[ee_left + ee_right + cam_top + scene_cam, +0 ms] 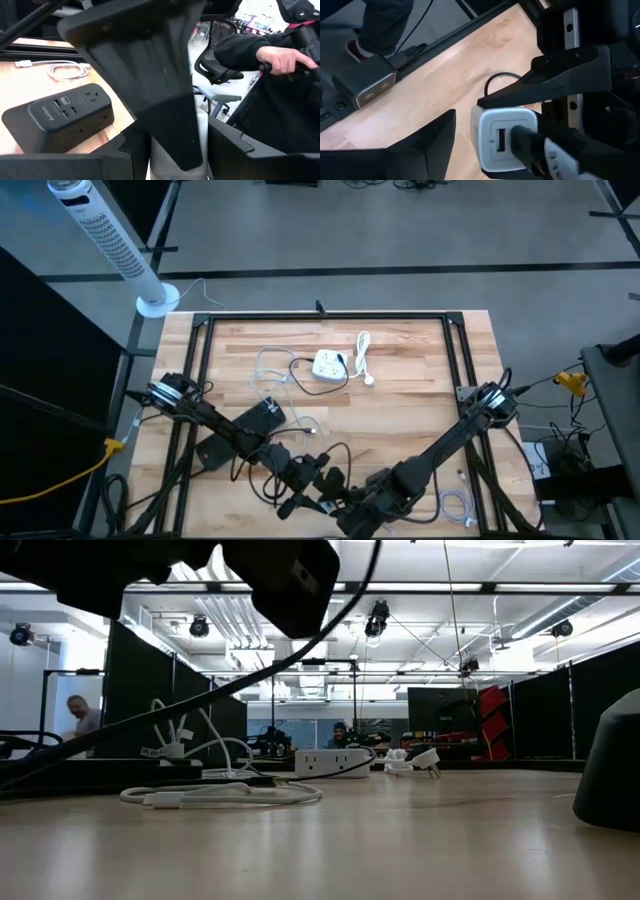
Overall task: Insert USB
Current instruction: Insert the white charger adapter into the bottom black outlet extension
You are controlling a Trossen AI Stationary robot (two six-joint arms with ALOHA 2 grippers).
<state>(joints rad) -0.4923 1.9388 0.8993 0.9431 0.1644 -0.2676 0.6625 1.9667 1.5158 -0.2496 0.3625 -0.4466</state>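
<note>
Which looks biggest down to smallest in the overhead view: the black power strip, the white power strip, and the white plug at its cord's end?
1. Black power strip
2. White power strip, much smaller
3. White plug, clearly smallest

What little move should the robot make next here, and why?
Probably close the right pincer where it is. The black plug already looks seated in the white charger, next to its empty port, and the pincer stands open with one finger clear of the charger, so it still has to close to grip there.
</note>
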